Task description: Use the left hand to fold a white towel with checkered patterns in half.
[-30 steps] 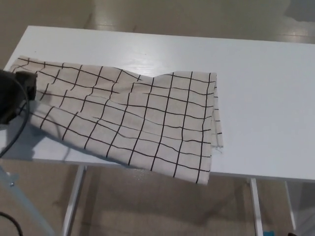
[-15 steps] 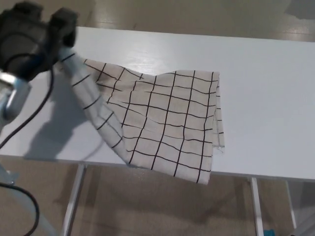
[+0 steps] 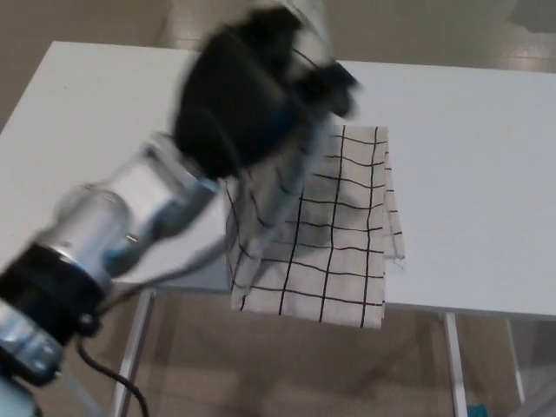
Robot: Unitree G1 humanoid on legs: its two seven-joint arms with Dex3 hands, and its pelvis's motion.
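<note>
The white towel with black checks (image 3: 347,226) lies on the white table (image 3: 469,174), its front part hanging over the near edge. My left hand (image 3: 252,91), blurred by motion, is raised above the towel's left part and is shut on the towel's left end, which hangs from it as a lifted fold (image 3: 282,187). My silver and black left forearm (image 3: 113,234) crosses the lower left of the head view. The towel's right edge (image 3: 387,200) rests flat on the table. My right hand does not show.
The table's near edge (image 3: 469,308) runs across the lower part of the view, with its legs (image 3: 135,356) and a tan floor below. A black cable (image 3: 104,378) trails from my left arm at lower left.
My left hand has swept from the table's left side up and to the right, carrying the towel's left end over toward the towel's right half. The towel's spread has shrunk.
</note>
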